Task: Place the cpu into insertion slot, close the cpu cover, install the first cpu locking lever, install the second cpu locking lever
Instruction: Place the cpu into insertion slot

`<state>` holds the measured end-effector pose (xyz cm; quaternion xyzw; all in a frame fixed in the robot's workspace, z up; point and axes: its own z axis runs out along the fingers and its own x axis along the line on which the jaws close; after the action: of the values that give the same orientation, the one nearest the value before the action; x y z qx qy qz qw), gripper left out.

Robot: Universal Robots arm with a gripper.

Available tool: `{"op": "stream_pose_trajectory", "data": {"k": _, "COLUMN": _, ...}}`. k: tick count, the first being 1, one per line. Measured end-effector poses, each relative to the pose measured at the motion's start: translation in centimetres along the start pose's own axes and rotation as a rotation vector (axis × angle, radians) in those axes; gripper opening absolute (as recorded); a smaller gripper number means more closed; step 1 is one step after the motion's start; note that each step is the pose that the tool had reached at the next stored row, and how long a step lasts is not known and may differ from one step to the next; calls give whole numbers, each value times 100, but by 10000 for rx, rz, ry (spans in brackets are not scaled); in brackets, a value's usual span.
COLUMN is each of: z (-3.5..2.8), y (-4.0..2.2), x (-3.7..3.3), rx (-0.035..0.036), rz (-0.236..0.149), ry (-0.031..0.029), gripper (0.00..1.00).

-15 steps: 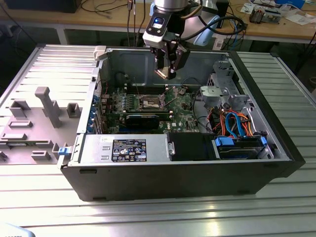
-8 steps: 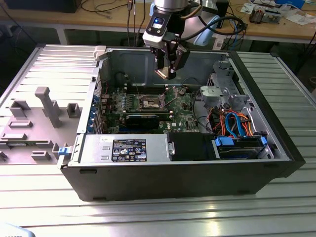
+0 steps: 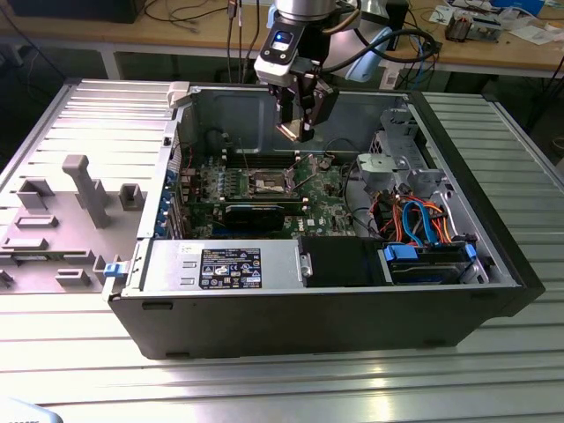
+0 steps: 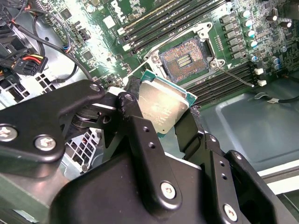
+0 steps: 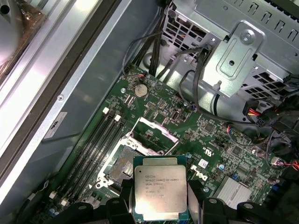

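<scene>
Room around the black two-fingered gripper (image 3: 298,132) is fair: it hangs in the air inside the grey metal computer case (image 3: 317,304), whose top side lies uncovered, with the case's back wall behind it and the silver drive cage (image 3: 397,154) off to the exterior view's right. Its black fingers (image 5: 122,201) are drawn in only as far as the chip's width and clamp two opposite edges of the flat square cpu with a silvery-grey metal top (image 5: 161,193). The cpu is clear of the green circuit board (image 5: 219,140), above it and not touching anything but the fingers. Its metal top faces both wrist cameras, and its green-rimmed edges (image 4: 163,105) sit at a clear angle to the socket below; being square, it has no long axis to speak of. The square insertion slot with a tan-gold contact field (image 4: 183,58) lies bare just beyond the chip in both wrist views, and in the exterior view (image 3: 269,183) it is below and nearer than the gripper. The thin silver cpu cover (image 5: 154,133) stands raised along one side of the slot. Long black memory slots (image 5: 93,142) flank the socket closely, and dark cables (image 5: 196,93) run near the drive cage.
</scene>
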<state>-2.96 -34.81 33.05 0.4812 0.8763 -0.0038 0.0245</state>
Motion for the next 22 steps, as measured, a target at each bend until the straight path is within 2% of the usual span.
{"op": "stream_pose_trajectory", "data": {"k": 22, "z": 1, "y": 0, "x": 0, "rx": 7, "rz": 153, "ry": -3, "gripper": 55}}
